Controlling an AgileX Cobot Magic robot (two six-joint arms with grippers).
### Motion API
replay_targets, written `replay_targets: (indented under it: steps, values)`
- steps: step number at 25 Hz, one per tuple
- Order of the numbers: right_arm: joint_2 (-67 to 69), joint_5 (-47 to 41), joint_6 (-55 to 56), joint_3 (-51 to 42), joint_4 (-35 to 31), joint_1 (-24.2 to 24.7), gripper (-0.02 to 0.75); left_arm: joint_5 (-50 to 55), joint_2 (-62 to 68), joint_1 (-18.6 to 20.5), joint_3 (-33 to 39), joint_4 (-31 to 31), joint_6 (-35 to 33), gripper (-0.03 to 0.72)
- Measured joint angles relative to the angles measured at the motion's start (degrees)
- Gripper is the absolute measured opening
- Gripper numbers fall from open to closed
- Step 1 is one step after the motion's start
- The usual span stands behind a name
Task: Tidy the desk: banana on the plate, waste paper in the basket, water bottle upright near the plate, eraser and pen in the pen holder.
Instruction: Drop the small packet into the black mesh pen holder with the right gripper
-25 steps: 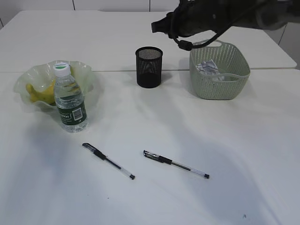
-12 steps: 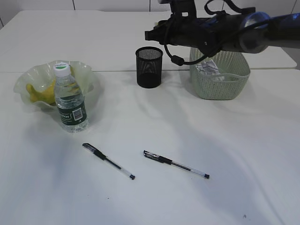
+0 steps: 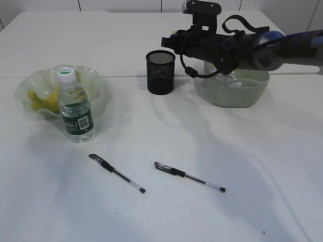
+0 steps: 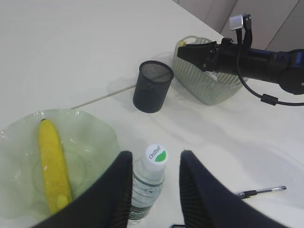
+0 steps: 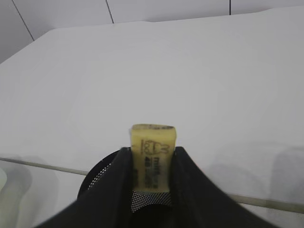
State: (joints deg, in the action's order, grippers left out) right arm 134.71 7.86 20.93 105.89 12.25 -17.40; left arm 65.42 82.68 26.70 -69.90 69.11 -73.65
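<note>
My right gripper (image 5: 151, 151) is shut on a yellow eraser (image 5: 153, 149) and hangs just above and behind the black mesh pen holder (image 3: 160, 72), whose rim shows under the fingers (image 5: 97, 173). My left gripper (image 4: 156, 154) is open, high above the upright water bottle (image 4: 149, 178), which stands beside the green glass plate (image 3: 91, 78). A banana (image 3: 43, 101) lies on that plate. Two pens (image 3: 117, 173) (image 3: 189, 176) lie on the table in front. Crumpled waste paper (image 3: 223, 77) sits in the green basket (image 3: 237, 88), partly hidden by the right arm.
The right arm (image 3: 237, 48) stretches from the right edge across the basket towards the pen holder. A seam between two tables runs behind the plate and holder. The left arm is outside the exterior view.
The right arm has come down a little with the eraser, still above and behind the pen holder. The left gripper and the objects on the table have stayed put.
</note>
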Motion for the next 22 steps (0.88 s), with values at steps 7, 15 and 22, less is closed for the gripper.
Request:
replay_targets:
  steps: [7, 15, 22]
  values:
    - [2.02, 2.07, 3.84, 0.80, -0.13, 0.00, 0.176, -0.39, 0.00, 0.00, 0.00, 0.11, 0.00, 0.230]
    - [2.34, 4.49, 6.47, 0.93, -0.17, -0.11, 0.176, -0.89, 0.00, 0.00, 0.00, 0.32, 0.00, 0.230]
    - [3.79, 4.86, 8.77, 0.96, -0.17, -0.88, 0.176, -0.89, 0.00, 0.00, 0.00, 0.32, 0.00, 0.230]
